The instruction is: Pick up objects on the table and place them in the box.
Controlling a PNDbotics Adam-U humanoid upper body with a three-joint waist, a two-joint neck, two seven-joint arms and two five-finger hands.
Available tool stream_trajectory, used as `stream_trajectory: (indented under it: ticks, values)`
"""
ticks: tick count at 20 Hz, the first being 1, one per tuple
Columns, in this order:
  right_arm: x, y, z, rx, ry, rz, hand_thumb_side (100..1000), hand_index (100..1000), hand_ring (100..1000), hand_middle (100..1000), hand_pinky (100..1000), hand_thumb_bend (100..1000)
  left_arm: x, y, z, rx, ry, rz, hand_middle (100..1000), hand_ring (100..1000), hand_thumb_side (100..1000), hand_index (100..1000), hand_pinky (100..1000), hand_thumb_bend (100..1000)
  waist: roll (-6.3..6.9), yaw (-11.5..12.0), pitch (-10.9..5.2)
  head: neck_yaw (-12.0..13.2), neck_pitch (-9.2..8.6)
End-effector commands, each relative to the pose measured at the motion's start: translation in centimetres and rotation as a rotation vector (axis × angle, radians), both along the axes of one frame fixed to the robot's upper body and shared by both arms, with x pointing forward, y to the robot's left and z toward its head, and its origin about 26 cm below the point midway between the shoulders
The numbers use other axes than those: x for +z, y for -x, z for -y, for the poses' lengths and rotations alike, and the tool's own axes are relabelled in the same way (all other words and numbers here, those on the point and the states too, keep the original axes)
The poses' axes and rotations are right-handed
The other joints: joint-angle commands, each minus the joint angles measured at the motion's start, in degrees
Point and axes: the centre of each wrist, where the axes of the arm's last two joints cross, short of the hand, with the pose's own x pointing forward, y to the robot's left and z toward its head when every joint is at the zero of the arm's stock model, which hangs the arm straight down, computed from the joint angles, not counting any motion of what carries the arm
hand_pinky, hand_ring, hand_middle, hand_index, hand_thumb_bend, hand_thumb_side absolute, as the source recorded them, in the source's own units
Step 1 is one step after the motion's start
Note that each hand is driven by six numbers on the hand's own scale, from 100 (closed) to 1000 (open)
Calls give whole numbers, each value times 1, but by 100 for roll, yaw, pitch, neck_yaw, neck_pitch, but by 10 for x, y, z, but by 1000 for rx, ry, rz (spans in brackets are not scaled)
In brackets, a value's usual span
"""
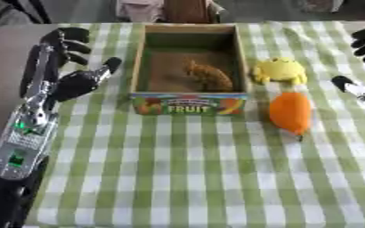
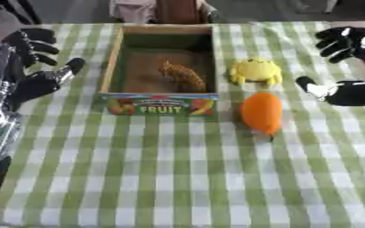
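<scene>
A wooden box (image 1: pixel 139 67) with a "FRUIT" label on its front stands at the table's far middle; a brown lumpy object (image 1: pixel 208 75) lies inside it. Just right of the box sits a yellow object (image 1: pixel 280 70), and nearer to me an orange roundish object (image 1: pixel 290 111) lies on the cloth. My left hand (image 1: pixel 75 80) hovers left of the box, open, fingers spread, holding nothing. My right hand (image 2: pixel 349 91) is at the right edge, open, a little to the right of the yellow and orange objects and apart from them.
A green-and-white checked cloth (image 1: pixel 185 178) covers the table, with bare cloth across the whole near half. My left forearm (image 1: pixel 26 133) runs along the table's left edge. Furniture shows beyond the far edge.
</scene>
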Motion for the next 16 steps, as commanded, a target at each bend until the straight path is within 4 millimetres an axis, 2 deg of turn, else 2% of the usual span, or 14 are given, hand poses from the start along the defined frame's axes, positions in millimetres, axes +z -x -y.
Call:
stream_trajectory:
  ticks: [1, 10, 16]
  values:
    - [4, -6, 3, 6, 69, -19, 100, 826, 707, 706, 665, 473, 8, 1, 1, -11, -15, 24, 610, 620, 191, 704, 557, 669, -6, 22, -89, -26, 22]
    - [-21, -23, -5, 37, 148, -128, 100, 829, 714, 714, 668, 492, 8, 2, 2, -13, -9, 23, 610, 620, 192, 705, 557, 667, -18, 73, -89, -54, 11]
    - [-31, -28, -8, 51, 170, -165, 100, 830, 713, 714, 668, 502, 7, 2, 2, -13, -7, 20, 611, 620, 193, 706, 558, 666, -28, 86, -104, -64, 5]
